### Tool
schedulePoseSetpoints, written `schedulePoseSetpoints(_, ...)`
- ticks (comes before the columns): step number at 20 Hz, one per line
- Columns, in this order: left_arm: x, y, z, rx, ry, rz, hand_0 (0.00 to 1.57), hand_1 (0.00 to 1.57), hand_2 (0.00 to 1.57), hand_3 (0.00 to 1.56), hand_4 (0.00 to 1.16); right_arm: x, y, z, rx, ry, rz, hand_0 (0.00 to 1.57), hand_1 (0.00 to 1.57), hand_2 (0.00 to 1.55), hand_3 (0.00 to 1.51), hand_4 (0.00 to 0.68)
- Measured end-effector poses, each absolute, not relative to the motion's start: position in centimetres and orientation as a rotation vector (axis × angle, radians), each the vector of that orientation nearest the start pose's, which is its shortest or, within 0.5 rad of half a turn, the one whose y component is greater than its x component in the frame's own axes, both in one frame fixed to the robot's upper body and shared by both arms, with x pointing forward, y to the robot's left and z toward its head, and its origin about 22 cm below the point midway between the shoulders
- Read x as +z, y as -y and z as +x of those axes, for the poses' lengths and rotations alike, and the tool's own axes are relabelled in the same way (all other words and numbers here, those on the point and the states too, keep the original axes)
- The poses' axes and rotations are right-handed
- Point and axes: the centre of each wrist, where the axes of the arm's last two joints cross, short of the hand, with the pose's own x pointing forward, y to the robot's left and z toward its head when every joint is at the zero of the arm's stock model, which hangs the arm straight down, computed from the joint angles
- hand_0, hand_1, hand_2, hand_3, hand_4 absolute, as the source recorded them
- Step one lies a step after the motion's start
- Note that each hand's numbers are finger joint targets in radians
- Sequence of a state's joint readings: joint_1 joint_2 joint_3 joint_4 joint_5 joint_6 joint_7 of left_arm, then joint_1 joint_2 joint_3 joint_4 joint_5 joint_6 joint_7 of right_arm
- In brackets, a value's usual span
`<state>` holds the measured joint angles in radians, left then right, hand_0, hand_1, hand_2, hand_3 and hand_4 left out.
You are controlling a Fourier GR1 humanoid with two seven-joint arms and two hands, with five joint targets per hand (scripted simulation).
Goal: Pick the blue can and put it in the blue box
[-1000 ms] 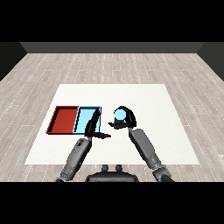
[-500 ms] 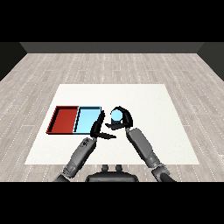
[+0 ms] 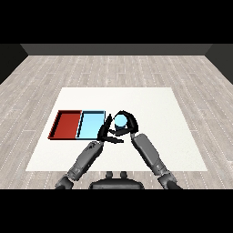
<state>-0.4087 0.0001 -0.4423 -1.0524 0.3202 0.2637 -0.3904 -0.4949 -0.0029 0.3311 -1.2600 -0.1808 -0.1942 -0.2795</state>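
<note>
While we log this moment from the head view, we take the light blue tray [image 3: 91, 124] as our landmark. It lies flat on the white desk [image 3: 154, 104], and the red tray [image 3: 67, 124] lies just beside it on the far side from the hands, their long edges touching or nearly so.

We see the blue can [image 3: 120, 121] just beside the light blue tray, off its edge that faces away from the red tray. It stands outside the tray, over the white desk. We cannot tell whether its base touches the desk or is lifted clear.

Our right hand [image 3: 129, 123] is curled round the blue can: black fingers arch over the top and far side of it, and the thumb comes in below. The can's pale blue top shows through the gap in the grasp. The grey right forearm runs back from the can toward the lower edge of the view.

Our left hand [image 3: 106, 132] sits at the near corner of the light blue tray, between that tray and the can. Its fingers look straight, some pointing up along the tray's edge and others reaching out under the right hand. It holds nothing.
</note>
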Motion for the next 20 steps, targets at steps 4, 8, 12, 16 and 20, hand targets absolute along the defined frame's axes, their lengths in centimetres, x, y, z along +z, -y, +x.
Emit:
schedulePoseSetpoints(4, -3.0, -9.4, 29.6, -0.140, 1.718, -0.295, 0.00, 0.00, 0.00, 0.00, 0.00, 4.8, 9.0, 31.7, 0.220, 1.930, 0.342, 1.42, 1.42, 1.43, 1.39, 0.653)
schedulePoseSetpoints(8, -2.5, -9.2, 29.4, -0.153, 1.726, -0.288, 0.00, 0.00, 0.00, 0.00, 0.00, 4.7, 7.9, 30.7, 0.231, 1.926, 0.349, 1.43, 1.43, 1.43, 1.39, 0.616)
schedulePoseSetpoints(12, -2.3, -8.8, 30.2, -0.161, 1.722, -0.308, 0.00, 0.00, 0.00, 0.00, 0.00, 5.0, 7.8, 31.2, 0.246, 1.919, 0.358, 1.40, 1.40, 1.44, 1.39, 0.612)
schedulePoseSetpoints(16, -2.6, -8.8, 30.4, -0.166, 1.748, -0.314, 0.00, 0.00, 0.00, 0.00, 0.28, 5.2, 6.2, 30.9, 0.272, 1.929, 0.359, 1.25, 1.25, 1.41, 1.40, 0.613)
schedulePoseSetpoints(20, -2.3, -9.1, 30.6, -0.254, 1.767, -0.166, 0.45, 0.45, 0.56, 0.41, 0.28, 5.2, 5.3, 30.9, 0.302, 1.922, 0.376, 1.45, 1.45, 1.46, 1.39, 0.595)
